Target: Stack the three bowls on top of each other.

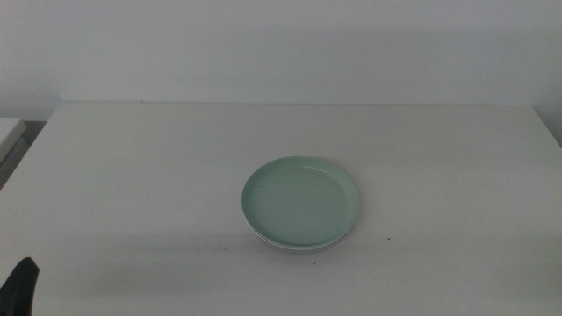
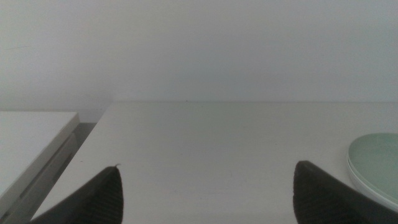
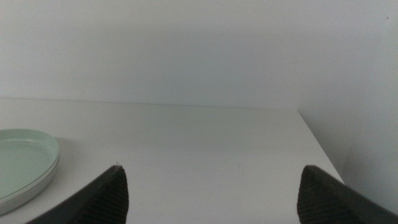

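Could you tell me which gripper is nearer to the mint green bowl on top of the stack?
Left, probably. The left gripper shows at the table's near-left corner, apart from the mint green bowl; the right gripper is outside the middle view.

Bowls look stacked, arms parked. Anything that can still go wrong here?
1. The stack sits slightly offset: a white rim peeks from under the mint green bowl, so a bump might slide it.
2. A third, grey bowl isn't clearly visible; the count is unconfirmed.
3. The left claw and right claw hang above the table, clear of the stack; a low sweep could clip it.
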